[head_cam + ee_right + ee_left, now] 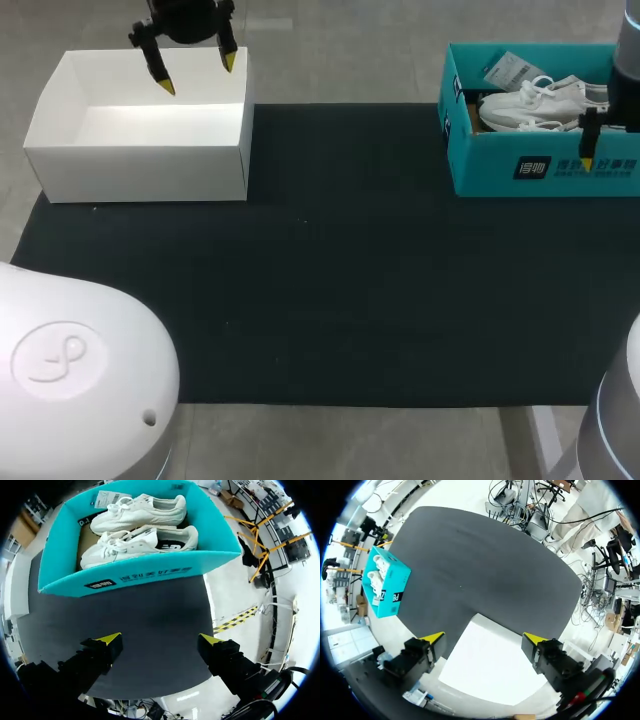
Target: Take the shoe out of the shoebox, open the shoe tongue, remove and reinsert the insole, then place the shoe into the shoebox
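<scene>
Two white shoes (535, 105) lie side by side inside the teal shoebox (480, 170), which sits at the far right of the black mat (330, 270). The right jaws hang apart and empty by the shoebox's front wall. The left jaws, also apart and empty, hover over an open white box (140, 170) at the far left.

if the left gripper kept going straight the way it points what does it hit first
Most likely the floor of the white box: the open left gripper points down into it, near one wall; depth is unclear.
</scene>
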